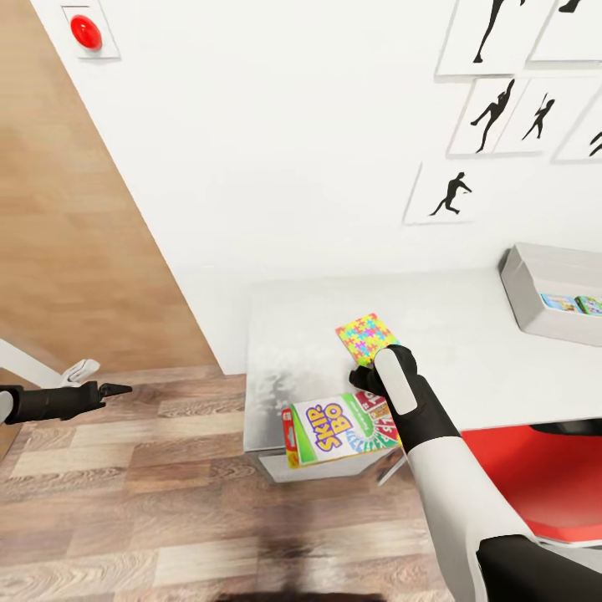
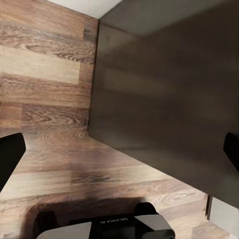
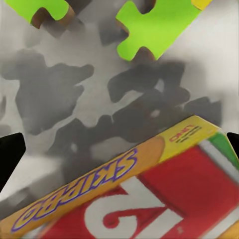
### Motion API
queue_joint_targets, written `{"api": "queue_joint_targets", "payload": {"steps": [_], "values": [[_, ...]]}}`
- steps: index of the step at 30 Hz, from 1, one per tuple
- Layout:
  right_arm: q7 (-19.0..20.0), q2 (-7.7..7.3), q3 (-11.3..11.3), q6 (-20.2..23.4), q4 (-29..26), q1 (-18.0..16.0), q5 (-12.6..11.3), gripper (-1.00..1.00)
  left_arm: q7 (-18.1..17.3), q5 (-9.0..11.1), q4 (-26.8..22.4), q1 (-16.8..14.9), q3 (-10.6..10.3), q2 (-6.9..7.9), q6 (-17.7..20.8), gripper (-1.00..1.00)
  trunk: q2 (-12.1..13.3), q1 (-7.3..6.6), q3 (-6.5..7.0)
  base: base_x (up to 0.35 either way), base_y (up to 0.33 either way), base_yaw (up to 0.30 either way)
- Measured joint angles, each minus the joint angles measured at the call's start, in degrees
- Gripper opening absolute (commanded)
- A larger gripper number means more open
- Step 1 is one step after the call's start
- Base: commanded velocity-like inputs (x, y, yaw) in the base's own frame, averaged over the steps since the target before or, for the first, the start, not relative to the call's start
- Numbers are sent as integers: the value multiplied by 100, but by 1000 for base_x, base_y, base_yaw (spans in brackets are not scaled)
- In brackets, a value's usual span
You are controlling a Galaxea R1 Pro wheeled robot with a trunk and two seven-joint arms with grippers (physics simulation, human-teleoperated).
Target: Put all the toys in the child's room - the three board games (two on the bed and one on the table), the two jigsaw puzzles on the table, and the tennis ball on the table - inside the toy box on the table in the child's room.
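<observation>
- Hovering right end effector spread wide, empty, at flat multicolour jigsaw puzzle (likely lining up a grasp).
- Lying near pale grey-white counter edge: green-yellow "SKIP BO" box.
- Idling left end effector open over wood-plank floor.

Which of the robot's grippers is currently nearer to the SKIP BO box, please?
The right. The right gripper hangs at the SKIP BO box's far edge on the table, by the jigsaw puzzle. The left gripper hovers over the wood floor, well off to the left.
</observation>
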Motion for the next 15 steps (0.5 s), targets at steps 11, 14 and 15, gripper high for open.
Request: {"api": "queue_joint_targets", "payload": {"steps": [11, 14, 15], "values": [[-4, 0, 7, 0, 0, 0, 0, 100, 0, 0, 0, 0, 0, 0, 1, 100, 0, 0, 0, -2, 106, 0], [-3, 0, 9, 0, 0, 0, 1, 100, 0, 4, -1, 0, 0, 0, 1, 100, 0, 0, 0, 0, 64, 0], [-4, 0, 9, 0, 0, 0, 0, 100, 0, 5, -1, 0, 0, 0, 1, 100, 0, 0, 0, 0, 117, 0]]}}
